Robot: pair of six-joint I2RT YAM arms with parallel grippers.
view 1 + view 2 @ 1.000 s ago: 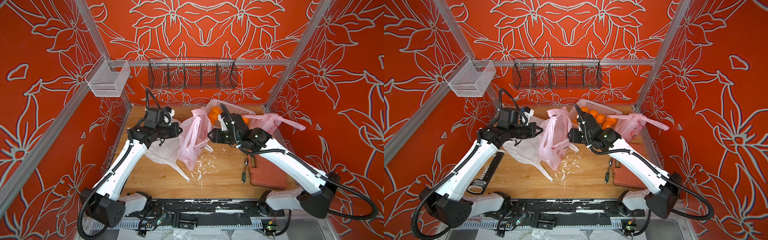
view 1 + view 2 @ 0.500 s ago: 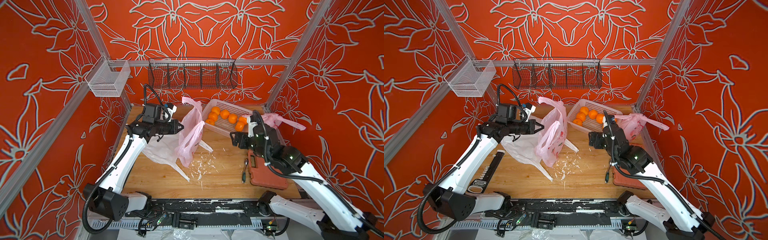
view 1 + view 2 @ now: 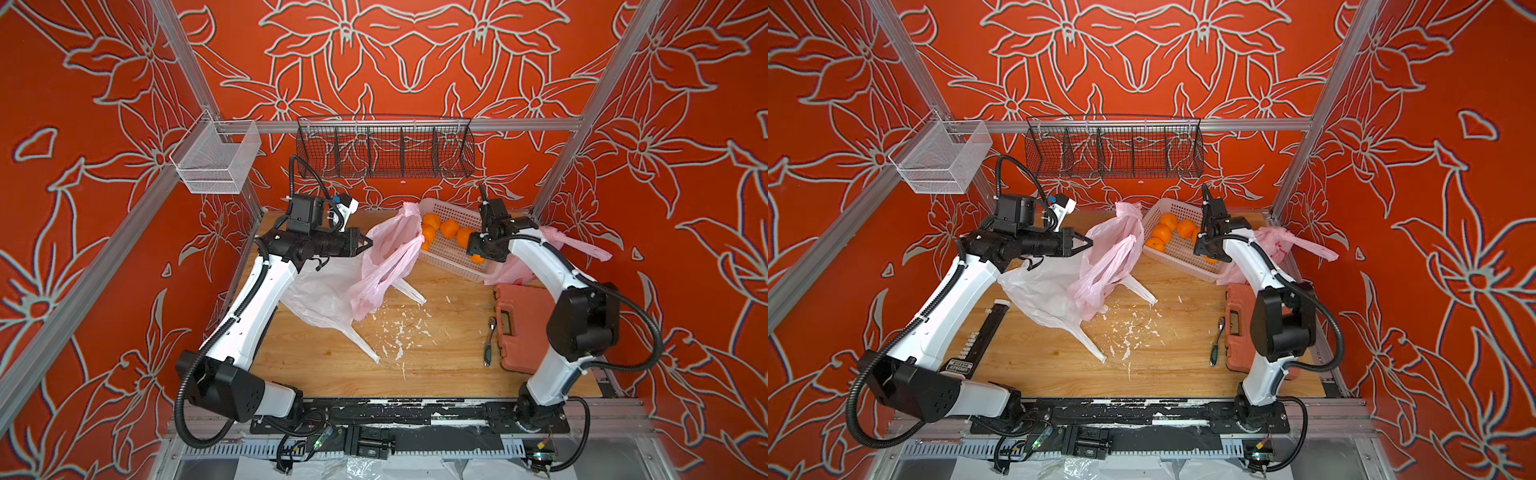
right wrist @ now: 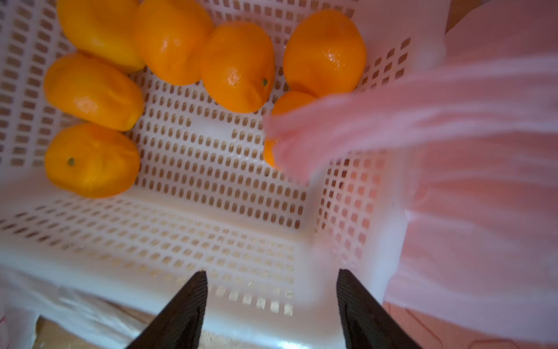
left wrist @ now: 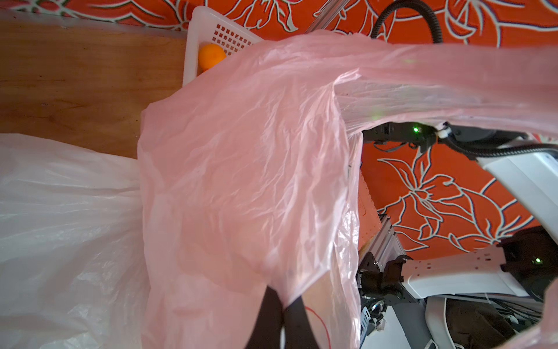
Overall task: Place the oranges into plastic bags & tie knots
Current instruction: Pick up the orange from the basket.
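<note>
I find the left gripper [image 3: 368,245] fully closed, pinching the rim of a pink bag [image 3: 388,266] and holding it raised over the middle of the table [image 3: 436,353]. The bag's lower end rests on a white bag [image 3: 316,291] lying flat to the left. The right gripper [image 4: 273,290] has its jaws wide apart with nothing between them, over the near wall of the basket [image 4: 211,217] at far right. The oranges [image 4: 238,66] lie in that basket. A second pink bag [image 3: 577,245] sits just right of it.
</note>
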